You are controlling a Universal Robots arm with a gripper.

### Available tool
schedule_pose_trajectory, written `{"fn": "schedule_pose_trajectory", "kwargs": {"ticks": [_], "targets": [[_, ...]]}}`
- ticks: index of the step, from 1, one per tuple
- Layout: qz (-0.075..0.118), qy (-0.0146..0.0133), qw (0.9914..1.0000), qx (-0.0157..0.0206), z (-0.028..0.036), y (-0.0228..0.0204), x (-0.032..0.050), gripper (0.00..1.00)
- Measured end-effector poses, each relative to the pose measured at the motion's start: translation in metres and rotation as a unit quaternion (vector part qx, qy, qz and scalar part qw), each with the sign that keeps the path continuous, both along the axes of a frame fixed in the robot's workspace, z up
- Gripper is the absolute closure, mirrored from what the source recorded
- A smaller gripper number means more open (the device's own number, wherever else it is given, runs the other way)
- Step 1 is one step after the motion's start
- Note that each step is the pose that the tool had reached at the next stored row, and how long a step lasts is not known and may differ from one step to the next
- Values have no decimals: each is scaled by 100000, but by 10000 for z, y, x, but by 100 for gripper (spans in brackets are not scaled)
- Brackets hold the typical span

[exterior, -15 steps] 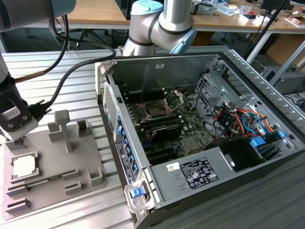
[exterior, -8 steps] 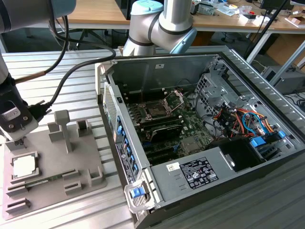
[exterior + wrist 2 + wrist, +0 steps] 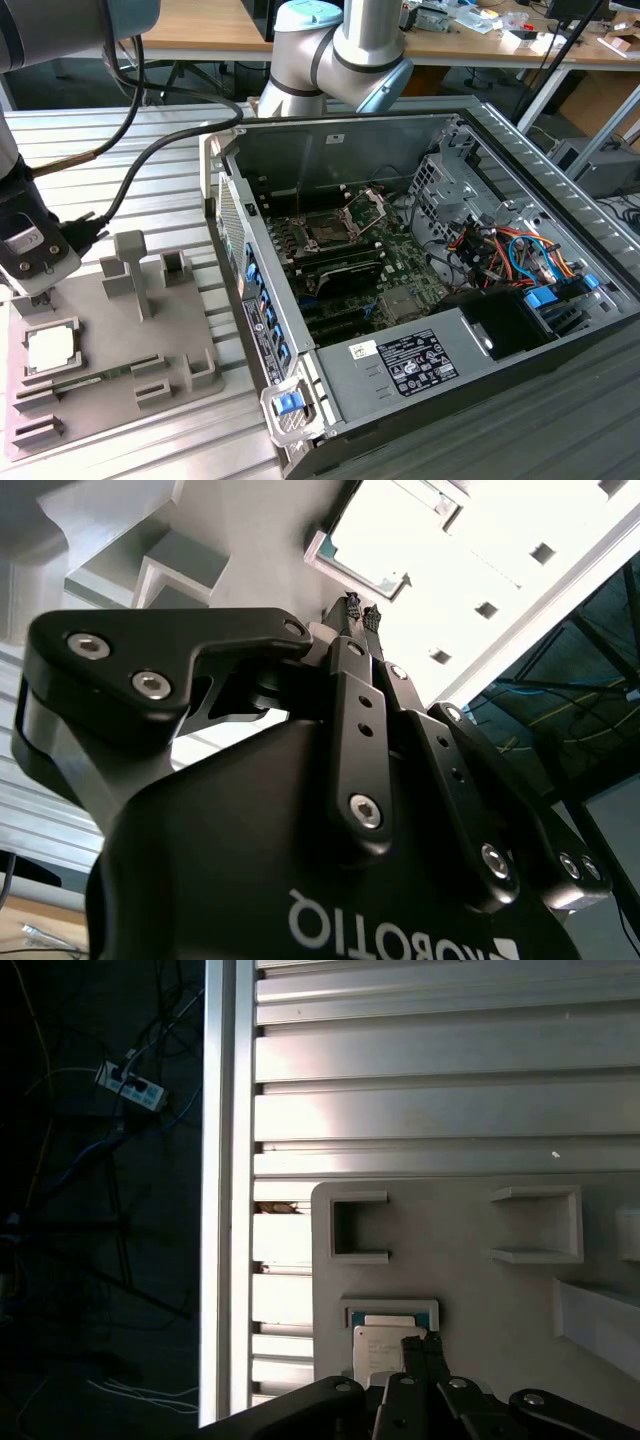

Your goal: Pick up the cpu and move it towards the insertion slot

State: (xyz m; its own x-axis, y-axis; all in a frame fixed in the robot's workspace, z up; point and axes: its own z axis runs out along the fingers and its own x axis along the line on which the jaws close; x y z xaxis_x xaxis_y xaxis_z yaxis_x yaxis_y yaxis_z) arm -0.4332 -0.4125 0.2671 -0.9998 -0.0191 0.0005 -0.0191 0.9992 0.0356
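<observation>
Gripper (image 3: pixel 38 292) is held upright just above the grey tray (image 3: pixel 100 330), its fingers (image 3: pixel 353 606) pressed together (nothing gripped). The cpu (image 3: pixel 385 1348) is seated in a tray recess. The socket (image 3: pixel 328 232), well apart from the tray, is caught in the exterior view.

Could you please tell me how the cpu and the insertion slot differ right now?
The cpu is a silvery square, the insertion slot dark within a metal frame. The cpu lies in a grey tray recess outside the computer case; the insertion slot sits on the green board inside it. The end effector hangs by the cpu, apart from the insertion slot. Both are square.
</observation>
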Motion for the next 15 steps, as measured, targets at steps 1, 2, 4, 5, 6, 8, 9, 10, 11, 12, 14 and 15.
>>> {"fn": "schedule_pose_trajectory", "kwargs": {"ticks": [1, 2, 4, 5, 6, 8, 9, 10, 11, 12, 14, 15], "targets": [[-2, 1, 100000, -2, -2, 0, 0, 89], [-1, 2, 100000, -3, -6, 0, 0, 89], [0, 3, 100000, -2, -10, 0, 0, 89], [-1, 2, 100000, -1, -15, -1, 0, 89], [-3, 0, 100000, -1, -18, -1, 0, 89], [-1, 0, 100000, -1, -22, -1, 0, 89], [-1, 3, 100000, -2, -23, -1, 0, 89], [0, 2, 100000, -1, -25, -1, 0, 89], [1, 1, 100000, -1, -27, -1, 0, 89], [-1, 3, 100000, -3, -29, -1, 0, 89], [-2, 1, 100000, -2, -33, -1, 0, 89], [-2, 1, 100000, -2, -35, -1, 0, 89]]}}
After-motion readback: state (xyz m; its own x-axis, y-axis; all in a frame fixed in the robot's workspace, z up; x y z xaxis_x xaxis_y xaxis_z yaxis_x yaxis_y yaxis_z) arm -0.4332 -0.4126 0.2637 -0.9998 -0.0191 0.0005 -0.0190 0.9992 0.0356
